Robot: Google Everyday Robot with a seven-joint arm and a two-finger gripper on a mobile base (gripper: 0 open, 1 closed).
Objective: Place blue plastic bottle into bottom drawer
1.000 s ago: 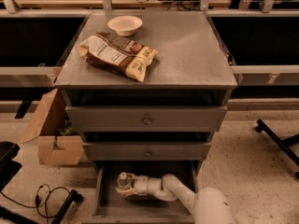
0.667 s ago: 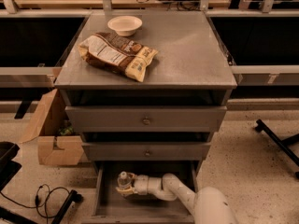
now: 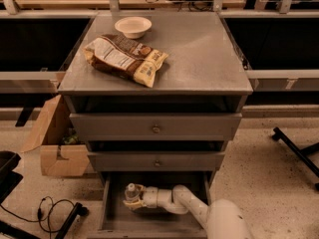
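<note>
The bottom drawer [image 3: 115, 218] of the grey cabinet stands pulled open at the lower middle of the camera view. The blue plastic bottle [image 3: 131, 193] stands upright inside it near the left, its white cap on top. My gripper [image 3: 133, 200] reaches into the drawer from the right on the white arm and is around the bottle's lower body, which it hides. The bottle's base is at about the level of the drawer floor.
A brown-and-yellow snack bag [image 3: 124, 58] and a white bowl [image 3: 132, 27] lie on the cabinet top. Two upper drawers with round knobs [image 3: 156, 129] are partly out above the bottom drawer. A cardboard box [image 3: 55, 143] stands at the left, cables [image 3: 50, 208] on the floor.
</note>
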